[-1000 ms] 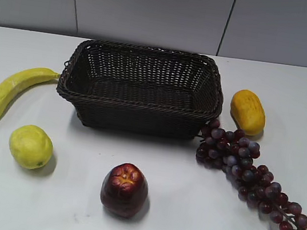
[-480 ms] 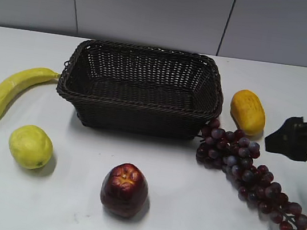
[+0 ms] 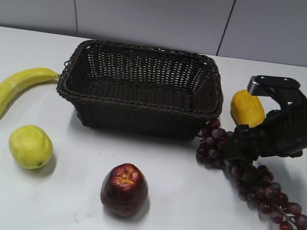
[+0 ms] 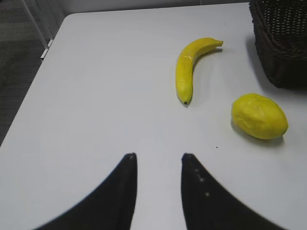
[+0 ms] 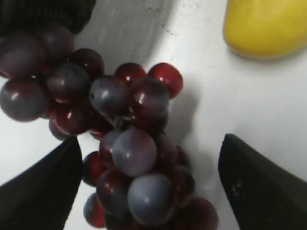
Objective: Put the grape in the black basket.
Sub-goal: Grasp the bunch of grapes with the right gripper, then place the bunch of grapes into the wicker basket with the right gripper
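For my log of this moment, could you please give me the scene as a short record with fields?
grape: bunch on the table, right of the basket, not in it
basket: black wicker, nothing inside
right hand: open, fingers either side of the bunch's thick end, not closed on it
left hand: open, holding nothing, over bare table
other fruit: banana, lemon, apple, yellow fruit
task state: grape not yet lifted

Purple-red grape (image 3: 253, 182), brown-black woven basket (image 3: 136, 112)
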Controlling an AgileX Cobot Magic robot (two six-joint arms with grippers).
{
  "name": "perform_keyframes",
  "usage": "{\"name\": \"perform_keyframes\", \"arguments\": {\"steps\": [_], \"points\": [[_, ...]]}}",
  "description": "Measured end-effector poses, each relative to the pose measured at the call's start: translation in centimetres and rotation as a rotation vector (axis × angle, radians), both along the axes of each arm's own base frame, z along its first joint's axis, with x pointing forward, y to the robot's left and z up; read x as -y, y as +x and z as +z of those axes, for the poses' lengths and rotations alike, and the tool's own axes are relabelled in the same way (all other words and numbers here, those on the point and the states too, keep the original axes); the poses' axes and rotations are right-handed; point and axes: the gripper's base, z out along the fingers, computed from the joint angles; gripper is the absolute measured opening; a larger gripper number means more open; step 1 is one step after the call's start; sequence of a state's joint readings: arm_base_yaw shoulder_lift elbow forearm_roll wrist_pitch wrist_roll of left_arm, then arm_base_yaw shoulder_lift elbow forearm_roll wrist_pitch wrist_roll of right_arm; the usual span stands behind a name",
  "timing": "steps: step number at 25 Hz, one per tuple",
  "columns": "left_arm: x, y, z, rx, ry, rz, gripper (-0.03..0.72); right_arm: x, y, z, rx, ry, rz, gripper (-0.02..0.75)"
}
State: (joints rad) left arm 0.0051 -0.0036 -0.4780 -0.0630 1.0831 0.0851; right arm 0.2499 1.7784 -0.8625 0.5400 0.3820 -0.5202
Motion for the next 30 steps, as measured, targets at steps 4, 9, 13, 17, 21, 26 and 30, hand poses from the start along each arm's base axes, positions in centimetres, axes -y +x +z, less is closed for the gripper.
{"name": "perform_keyframes", "arguments": {"steps": [4, 9, 13, 17, 21, 26, 30], "points": [[0.0, 0.0, 0.0, 0.0, 0.0, 0.0, 0.237, -1.3, 0.9, -1.8, -0.039, -0.011, 0.033, 0.669], [0.0, 0.0, 0.0, 0.0, 0.0, 0.0, 0.237, -1.8, 1.2, -3.1, -0.061, -0.024, 0.049, 0.615], [0.0, 0.0, 0.0, 0.0, 0.0, 0.0, 0.237, -1.8, 1.2, -3.2, -0.063, -0.025, 0.049, 0.339], [0.0, 0.0, 0.0, 0.0, 0.0, 0.0, 0.237, -1.8, 1.2, -3.2, -0.066, -0.028, 0.057, 0.323], [0.0, 0.0, 0.0, 0.0, 0.0, 0.0, 0.237, -1.8, 1.0, -2.3, -0.064, -0.029, 0.083, 0.316], [0.0, 0.0, 0.0, 0.0, 0.0, 0.0, 0.237, -1.9, -0.8, 2.0, -0.085, 0.014, 0.146, 0.3], [0.0, 0.0, 0.0, 0.0, 0.0, 0.0, 0.237, -1.7, -2.6, 7.0, -0.021, 0.057, 0.186, 0.299]]}}
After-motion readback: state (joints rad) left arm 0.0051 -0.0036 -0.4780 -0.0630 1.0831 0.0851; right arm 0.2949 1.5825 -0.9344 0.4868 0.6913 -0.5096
